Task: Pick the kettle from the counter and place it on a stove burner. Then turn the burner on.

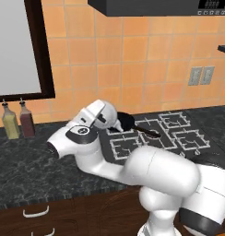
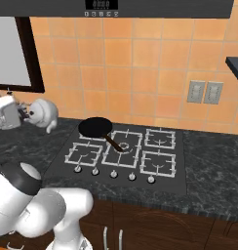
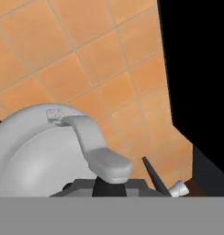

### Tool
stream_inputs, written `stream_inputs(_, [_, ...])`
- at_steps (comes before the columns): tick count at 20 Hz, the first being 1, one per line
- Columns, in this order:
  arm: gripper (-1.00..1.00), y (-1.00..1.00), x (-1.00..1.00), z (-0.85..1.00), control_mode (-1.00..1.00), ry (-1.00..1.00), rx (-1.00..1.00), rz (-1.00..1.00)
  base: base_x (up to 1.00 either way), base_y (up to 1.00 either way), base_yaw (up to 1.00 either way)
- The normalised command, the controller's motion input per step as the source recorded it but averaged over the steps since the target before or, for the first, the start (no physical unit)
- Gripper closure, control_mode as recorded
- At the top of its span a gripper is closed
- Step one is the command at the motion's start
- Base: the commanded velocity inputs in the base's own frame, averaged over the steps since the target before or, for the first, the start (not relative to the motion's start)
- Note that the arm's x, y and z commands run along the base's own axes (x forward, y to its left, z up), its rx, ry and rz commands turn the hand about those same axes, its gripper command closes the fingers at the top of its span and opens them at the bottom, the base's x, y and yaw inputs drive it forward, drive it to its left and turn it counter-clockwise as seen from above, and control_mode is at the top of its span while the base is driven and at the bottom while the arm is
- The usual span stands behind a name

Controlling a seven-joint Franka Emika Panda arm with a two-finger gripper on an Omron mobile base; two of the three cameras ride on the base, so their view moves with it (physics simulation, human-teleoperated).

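1. Above the bench's [image 2: 208, 161] left part, near the wall, the kettle [image 2: 43, 113] hangs at the pincer [image 2: 24, 114].
2. Seen from the hand, the kettle's handle [image 3: 93, 147] sits right against the pincer; how wide its jaws stand I cannot tell.
3. Pan [image 2: 95, 127] rests on the stove's [image 2: 155, 163] back-left burner.

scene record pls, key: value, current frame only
kettle: close up in the hand view, grey handle toward the camera; grasp state cannot be told
gripper: fingers hidden, open or shut unclear
arm: hand raised at the left edge of the right base view, left of the stove
stove: five grated burners, row of knobs along the front
frying pan: black, on the back left burner, handle pointing toward the middle burner
bottles: two on the counter by the wall, yellow and dark red
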Motion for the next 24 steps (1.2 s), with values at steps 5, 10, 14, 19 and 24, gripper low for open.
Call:
stream_inputs(5, [1.00,-1.00,0.00,0.61,-1.00,-0.14,0.00,-0.27,0.00,0.00,0.00])
stream_inputs(10, [1.00,-1.00,0.00,0.42,-1.00,-0.03,0.01,-0.27,0.00,0.00,0.00])
stream_inputs(14, [1.00,-1.00,0.00,0.24,-1.00,0.00,0.11,-0.28,0.00,0.00,0.00])
stream_inputs(19, [1.00,-1.00,0.00,0.05,-1.00,0.16,0.17,-0.32,0.00,0.00,0.00])
stream_inputs(24, [1.00,-1.00,0.01,0.00,-1.00,0.30,0.25,-0.26,0.00,0.00,0.00])
